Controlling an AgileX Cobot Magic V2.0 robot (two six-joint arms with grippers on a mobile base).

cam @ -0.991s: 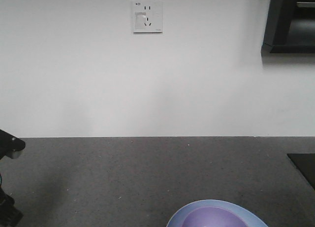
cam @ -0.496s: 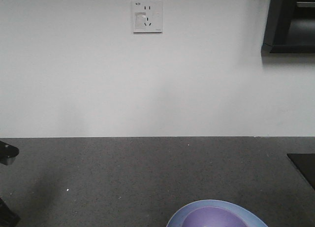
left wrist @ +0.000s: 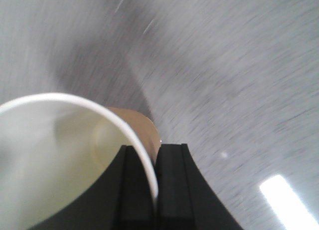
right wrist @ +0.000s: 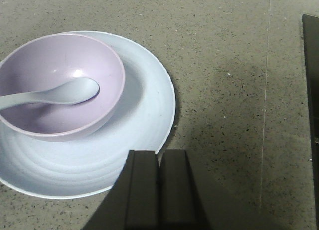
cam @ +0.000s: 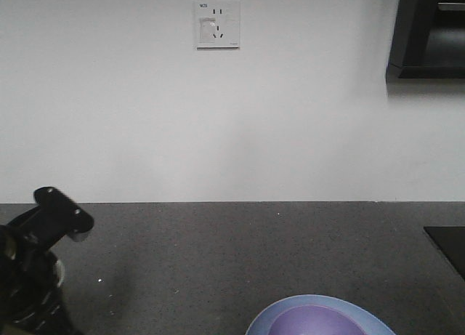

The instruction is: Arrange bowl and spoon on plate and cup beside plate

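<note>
Since half a second ago, my left arm [cam: 36,269] has moved further into the front view; only a sliver of it showed at the left edge then, and now its dark bulk fills the lower left corner. Nothing else in that view has shifted.

From the left wrist I see what the front view cannot: my left gripper [left wrist: 155,177] is clamped on the cup [left wrist: 60,160], one finger inside the cream wall and the other against the tan outside, the rolled rim pinched between them. The cup sits to the left of the jaws and the counter behind it is streaked with blur.

From the right wrist I see the plate [right wrist: 144,125] just ahead and to the left of my right gripper [right wrist: 159,190], whose jaws are pressed together on nothing. The bowl [right wrist: 107,65] sits on the plate, toward its far left side, and the spoon [right wrist: 70,92] lies in the bowl with its scoop pointing right and its handle running off the left edge. The front view catches only the far rims of plate and bowl at its bottom edge, and no spoon.

All of it rests on a dark speckled counter [right wrist: 234,55]. Behind it stands a white wall [cam: 232,124] with a socket [cam: 216,24], and a dark cabinet [cam: 429,30] hangs at the upper right.
</note>
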